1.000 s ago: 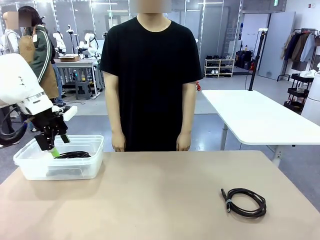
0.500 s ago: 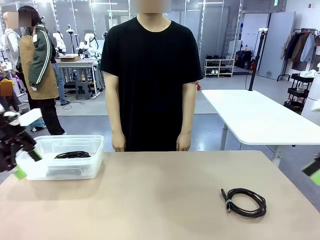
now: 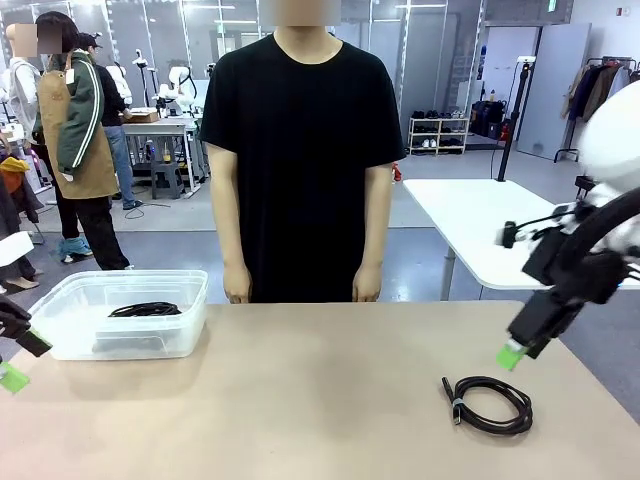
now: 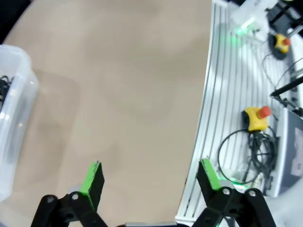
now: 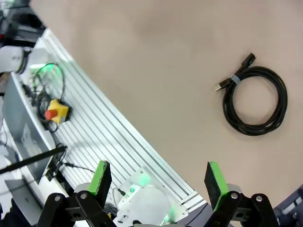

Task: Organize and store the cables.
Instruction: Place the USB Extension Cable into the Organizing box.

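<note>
**Two cables, one in the box and one on the table**

One coiled black cable (image 3: 488, 404) lies flat on the tan table (image 3: 300, 400), on the robot's right side and near the front edge. A small band holds its loops together, and its two plug ends stick out side by side. From the right wrist camera, the same cable (image 5: 255, 100) sits well apart from the green pads.

Another black cable (image 3: 146, 309) rests inside the clear plastic box (image 3: 120, 318) at the far left of the table.

The right gripper (image 3: 512, 354) hangs in the air just above and to the right of the loose cable. It does not touch it. Its fingers stand wide apart and hold nothing.

The left gripper (image 3: 12, 372) is at the left edge, raised in the air beside the box. Its fingers are spread wide too, with nothing between them.

A person (image 3: 300, 150) in a black shirt stands behind the table with both arms down.
</note>
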`<state>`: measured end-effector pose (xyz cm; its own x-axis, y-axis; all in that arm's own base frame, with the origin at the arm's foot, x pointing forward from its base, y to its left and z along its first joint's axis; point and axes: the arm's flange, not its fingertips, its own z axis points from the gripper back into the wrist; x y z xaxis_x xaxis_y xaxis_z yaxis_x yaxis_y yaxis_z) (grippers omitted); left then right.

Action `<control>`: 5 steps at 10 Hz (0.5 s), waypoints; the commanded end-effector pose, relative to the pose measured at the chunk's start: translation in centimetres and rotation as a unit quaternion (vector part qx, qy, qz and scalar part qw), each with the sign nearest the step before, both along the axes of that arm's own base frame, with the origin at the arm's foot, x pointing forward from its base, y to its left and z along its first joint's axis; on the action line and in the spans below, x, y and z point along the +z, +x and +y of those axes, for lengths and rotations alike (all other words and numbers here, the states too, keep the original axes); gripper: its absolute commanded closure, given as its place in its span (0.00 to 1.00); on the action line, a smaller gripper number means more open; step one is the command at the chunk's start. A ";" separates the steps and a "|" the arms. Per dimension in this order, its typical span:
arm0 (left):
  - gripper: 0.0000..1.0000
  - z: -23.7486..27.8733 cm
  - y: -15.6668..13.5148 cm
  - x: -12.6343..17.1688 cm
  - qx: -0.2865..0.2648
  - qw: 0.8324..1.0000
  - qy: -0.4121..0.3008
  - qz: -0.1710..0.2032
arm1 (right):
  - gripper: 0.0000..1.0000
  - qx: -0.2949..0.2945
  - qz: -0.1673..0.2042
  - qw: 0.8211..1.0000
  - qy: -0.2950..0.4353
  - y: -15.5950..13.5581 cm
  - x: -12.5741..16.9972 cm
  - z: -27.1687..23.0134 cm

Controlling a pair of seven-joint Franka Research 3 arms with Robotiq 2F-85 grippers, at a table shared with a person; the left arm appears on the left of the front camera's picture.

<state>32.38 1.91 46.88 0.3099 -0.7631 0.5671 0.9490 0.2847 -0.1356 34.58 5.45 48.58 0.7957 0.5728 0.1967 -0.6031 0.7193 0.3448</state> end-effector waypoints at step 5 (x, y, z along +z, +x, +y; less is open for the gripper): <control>0.00 -0.1 -0.2 0.2 0.001 1.000 -0.005 -0.003 | 0.00 -0.154 -0.084 0.975 -0.138 5.2 -9.9 4.0</control>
